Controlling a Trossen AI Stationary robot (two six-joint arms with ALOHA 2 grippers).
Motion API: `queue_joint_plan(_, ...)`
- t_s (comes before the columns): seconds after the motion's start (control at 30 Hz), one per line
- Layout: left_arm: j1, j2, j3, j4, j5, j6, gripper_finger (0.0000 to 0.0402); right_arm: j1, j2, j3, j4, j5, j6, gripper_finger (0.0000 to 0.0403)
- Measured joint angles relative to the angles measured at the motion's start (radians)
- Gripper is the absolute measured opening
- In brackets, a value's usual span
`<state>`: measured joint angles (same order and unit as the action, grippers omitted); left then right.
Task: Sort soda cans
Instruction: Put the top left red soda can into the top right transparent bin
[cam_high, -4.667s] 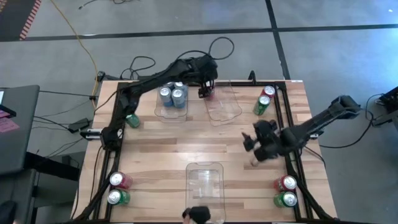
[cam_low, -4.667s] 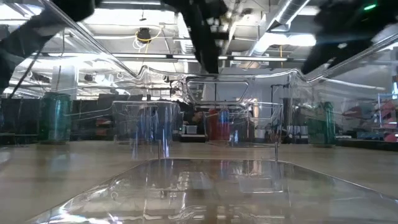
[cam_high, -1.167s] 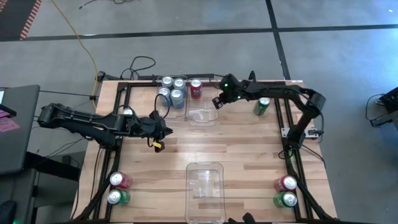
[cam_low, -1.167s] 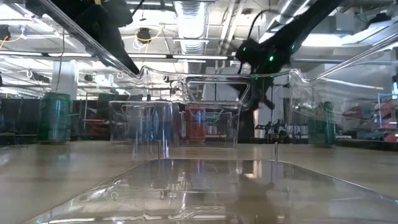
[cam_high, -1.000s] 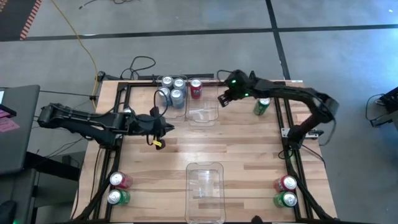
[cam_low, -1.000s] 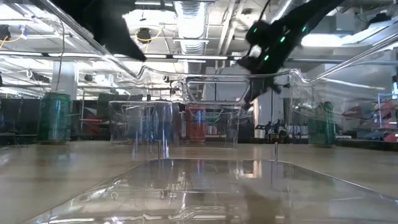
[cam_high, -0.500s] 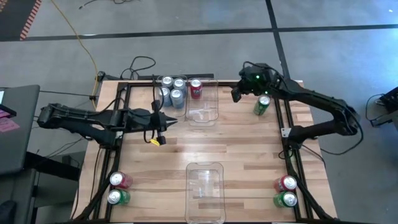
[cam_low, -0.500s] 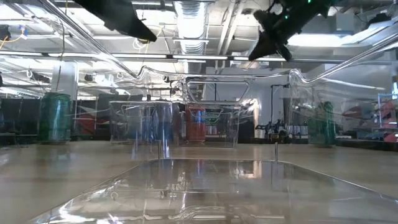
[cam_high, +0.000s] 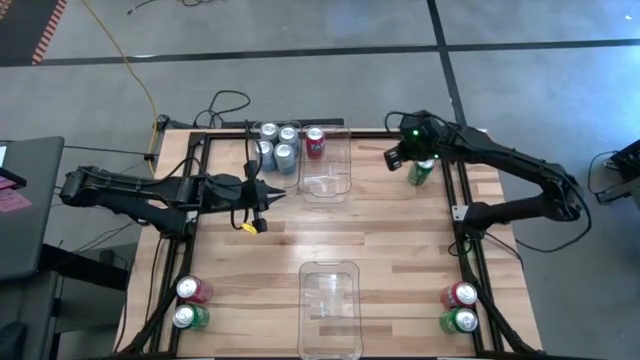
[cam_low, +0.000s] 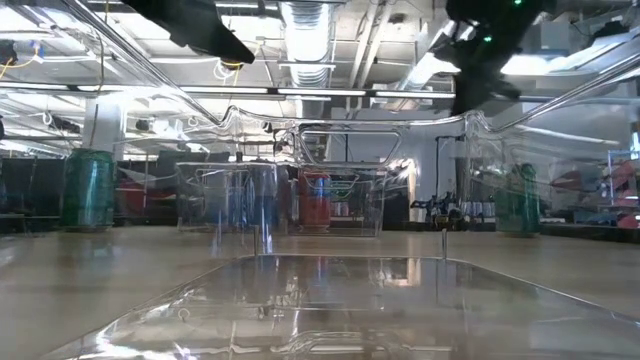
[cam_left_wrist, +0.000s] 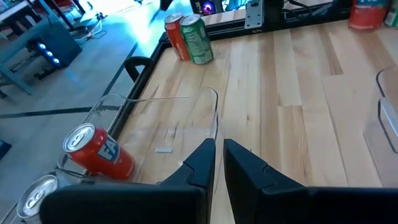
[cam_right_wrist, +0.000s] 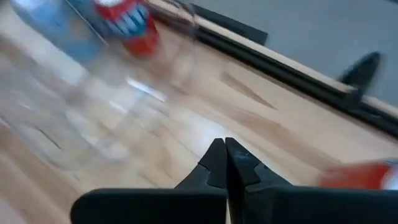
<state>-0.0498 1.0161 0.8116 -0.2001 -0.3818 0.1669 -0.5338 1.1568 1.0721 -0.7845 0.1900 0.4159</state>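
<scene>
Four cans stand in pairs at the bottom corners of the high view: a red can (cam_high: 193, 290) with a green can (cam_high: 185, 318) at lower left, another red can (cam_high: 461, 295) with another green can (cam_high: 463, 321) at lower right. Between them, at bottom centre, sits an empty clear bin (cam_high: 329, 310), whose walls fill the low view's foreground and veil everything behind.

Mid-frame left, the left gripper (cam_high: 268, 195) hangs over bare wood; its wrist view shows the fingers (cam_left_wrist: 202, 163) a narrow gap apart, holding nothing, pointed at a bin's edge.

Higher up, the right gripper (cam_high: 395, 158) hovers just beside a green can (cam_high: 420, 170) and a red can at upper right. Its wrist view shows the fingertips (cam_right_wrist: 216, 163) pressed together, empty.

At upper centre, four silver-blue cans (cam_high: 277, 146) cluster in one bin beside a far red can (cam_high: 315, 142) in the neighbouring bin (cam_high: 328, 185). Only the low view shows a green can (cam_low: 89, 190) at far left, hidden under the left arm from above.
</scene>
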Motion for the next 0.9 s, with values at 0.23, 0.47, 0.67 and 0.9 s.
queue_joint_plan(0.23, 0.0, 0.0, 0.0, 0.023, 0.002, -0.031, 0.0028, -0.001, -0.04, 0.0, -0.11, 0.018, -0.118, 0.0097)
queue_joint_plan(0.47, 0.0, 0.0, 0.0, 0.02, 0.002, -0.038, 0.0028, -0.026, -0.041, 0.001, -0.114, 0.125, -0.081, 0.0265)
queue_joint_plan(0.67, 0.0, 0.0, -0.001, -0.018, 0.001, 0.002, 0.0028, -0.172, -0.025, 0.032, -0.217, 0.147, 0.101, 0.0336)
queue_joint_plan(0.9, 0.0, 0.0, -0.001, -0.019, 0.001, -0.007, 0.0028, -0.306, 0.049, 0.031, -0.258, 0.123, 0.154, 0.0384)
